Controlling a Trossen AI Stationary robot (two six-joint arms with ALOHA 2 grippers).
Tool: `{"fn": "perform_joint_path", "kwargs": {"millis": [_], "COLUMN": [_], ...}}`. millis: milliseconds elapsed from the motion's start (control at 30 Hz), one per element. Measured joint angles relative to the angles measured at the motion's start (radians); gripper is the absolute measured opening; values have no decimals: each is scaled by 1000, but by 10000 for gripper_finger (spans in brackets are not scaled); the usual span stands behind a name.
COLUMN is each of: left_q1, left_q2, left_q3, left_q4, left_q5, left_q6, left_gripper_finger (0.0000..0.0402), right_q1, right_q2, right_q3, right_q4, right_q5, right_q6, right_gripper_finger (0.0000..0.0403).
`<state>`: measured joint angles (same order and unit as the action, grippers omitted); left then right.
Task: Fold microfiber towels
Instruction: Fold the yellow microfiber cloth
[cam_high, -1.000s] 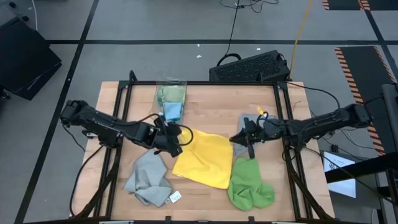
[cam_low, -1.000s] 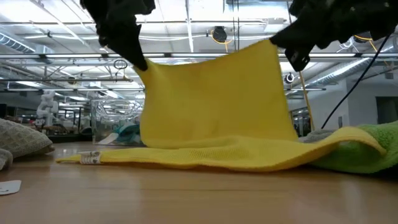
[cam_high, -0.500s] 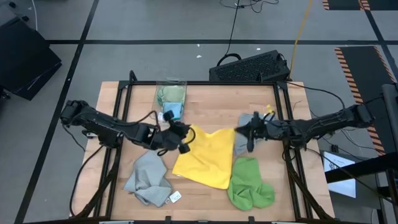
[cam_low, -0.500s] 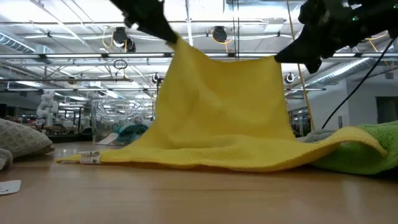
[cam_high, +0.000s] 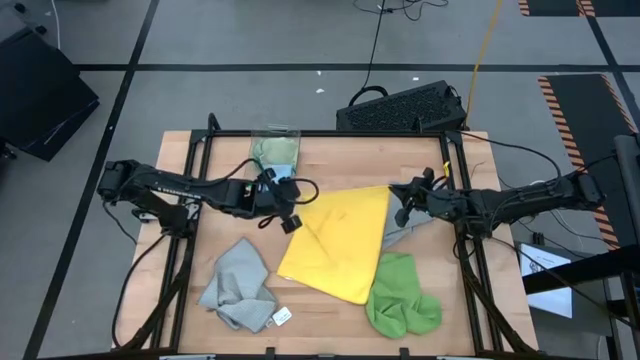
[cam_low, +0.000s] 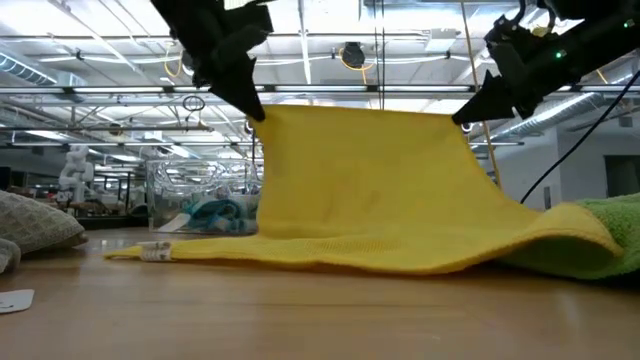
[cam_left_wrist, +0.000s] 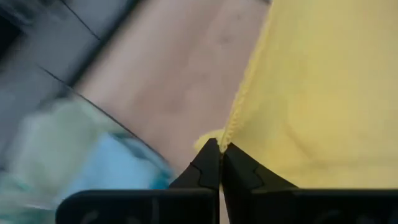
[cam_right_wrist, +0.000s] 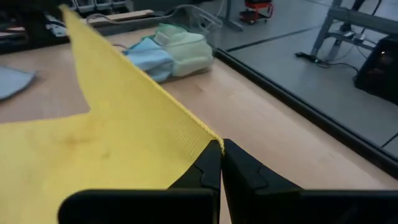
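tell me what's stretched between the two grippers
The yellow towel: its top edge runs taut from the left gripper to the right gripper, each shut on a corner. The low view shows it best; the rest drapes onto the table.

Wooden surface (cam_high: 330, 160), black frame along edges. Lying on it: yellow towel (cam_high: 335, 245) near middle, far edge raised off surface; grey towel (cam_high: 238, 285) near-left, white tag (cam_high: 282, 317) beside; bright green towel (cam_high: 400, 295) near-right; second grey towel (cam_high: 400, 232) partly under yellow; clear bin (cam_high: 275, 150) at far edge.

Yellow towel (cam_high: 338, 240), bright green towel (cam_high: 400, 298), grey towel (cam_high: 238, 284).
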<state>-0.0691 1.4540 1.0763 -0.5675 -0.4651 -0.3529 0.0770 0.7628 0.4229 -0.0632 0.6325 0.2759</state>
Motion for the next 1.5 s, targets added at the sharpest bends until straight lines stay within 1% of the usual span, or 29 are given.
{"fn": "perform_joint_path", "kwargs": {"millis": [67,100,167,233,300,333,400,433,500,633,833,1000,1100,1267,1400,1500], "left_q1": [-13,-26,-50,-57,-43,-33,-12,2,26,34,-7,-70,-95,-132,-180,-217], "left_q2": [0,0,0,0,0,0,0,0,0,0,0,0,0,0,0,0], "left_q3": [0,0,0,0,0,0,0,0,0,0,0,-28,-59,-99,-103,-103], "left_q4": [-4,5,45,118,174,192,203,202,189,134,-46,-40,-25,-13,16,21], "left_q5": [88,111,102,22,-60,-75,-72,-57,-24,23,28,52,57,109,134,135], "left_q6": [-29,-31,11,87,164,203,245,249,246,216,59,31,15,-50,-69,-86], "left_gripper_finger": [7,11,18,21,18,13,5,5,9,5,9,4,10,4,11,11], "right_q1": [-4,-4,-5,-5,-4,-3,7,19,50,114,198,262,300,367,416,449], "right_q2": [0,0,-4,-15,-30,-38,-41,-40,-30,-8,61,160,238,364,436,478], "right_q3": [0,0,0,0,0,0,0,0,0,0,0,0,0,0,0,0], "right_q4": [-14,-21,-24,0,49,74,136,159,194,203,212,277,384,531,567,579], "right_q5": [0,0,-1,-13,-99,-164,-291,-334,-371,-351,-345,-342,-341,-342,-341,-319], "right_q6": [-2,-4,-8,-8,0,15,51,66,92,133,216,286,297,325,383,424], "right_gripper_finger": [0,0,0,0,0,0,0,0,0,0,0,0,0,0,0,0]}}
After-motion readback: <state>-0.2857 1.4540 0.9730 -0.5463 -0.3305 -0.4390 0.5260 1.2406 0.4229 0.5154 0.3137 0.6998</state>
